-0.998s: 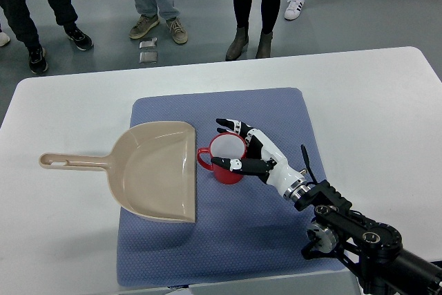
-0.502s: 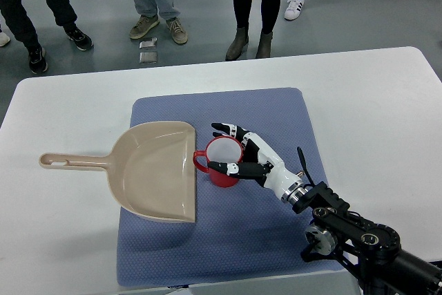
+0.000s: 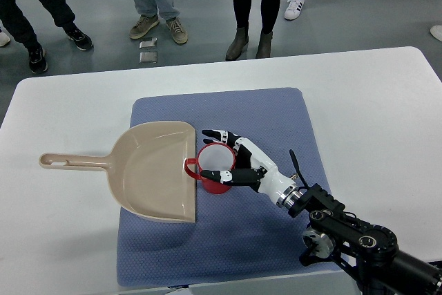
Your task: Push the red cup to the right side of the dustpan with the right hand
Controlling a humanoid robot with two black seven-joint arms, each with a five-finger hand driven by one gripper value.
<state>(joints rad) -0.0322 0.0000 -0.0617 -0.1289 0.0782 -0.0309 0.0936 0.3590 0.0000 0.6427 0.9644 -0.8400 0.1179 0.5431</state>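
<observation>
red cup (image 3: 215,168): glossy | dustpan (image 3: 153,169): smooth plastic | mat (image 3: 276,115): textured cloth

A red cup (image 3: 215,168) with a white inside stands upright, mouth up, just beside the open right edge of the beige dustpan (image 3: 153,169), its handle touching that edge.

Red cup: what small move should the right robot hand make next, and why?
Probably stop pushing and ease the right robot hand back off the red cup. The cup stands upright on the blue mat, its handle already at the right edge of the dustpan, so a further push would likely shove the dustpan.
</observation>
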